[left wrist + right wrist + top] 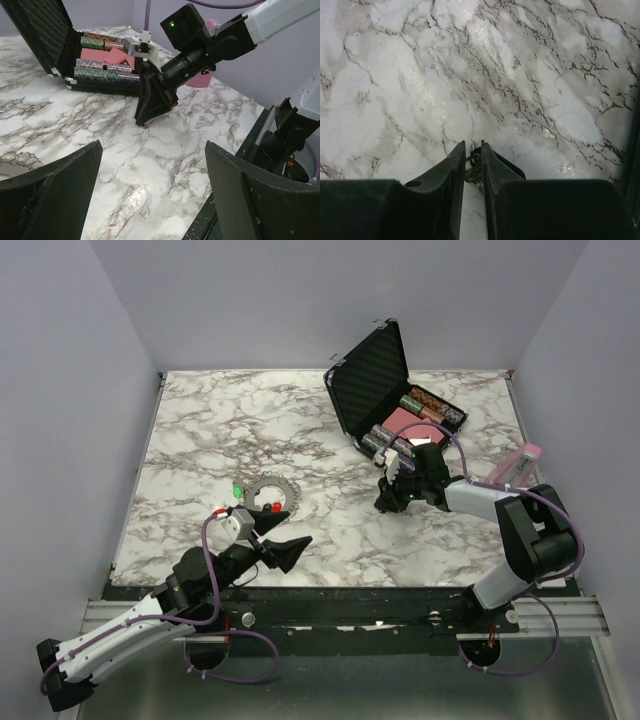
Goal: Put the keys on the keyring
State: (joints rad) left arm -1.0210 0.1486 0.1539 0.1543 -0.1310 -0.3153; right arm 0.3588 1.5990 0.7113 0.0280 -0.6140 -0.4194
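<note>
Open black case [372, 370] holds patterned rolls [100, 75]; right end effector [472, 146] pinches a key [472, 173], left end effector [152, 147] gapes.

Top overlooks the table [200, 430]; left wrist, raised, shares my right gripper [144, 120]; right wrist peers down, close

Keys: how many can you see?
2 for sure. A red-headed key lies beside the chain; what looks like a silver key is pinched in the right gripper. Others may be hidden or too small to tell.
</note>
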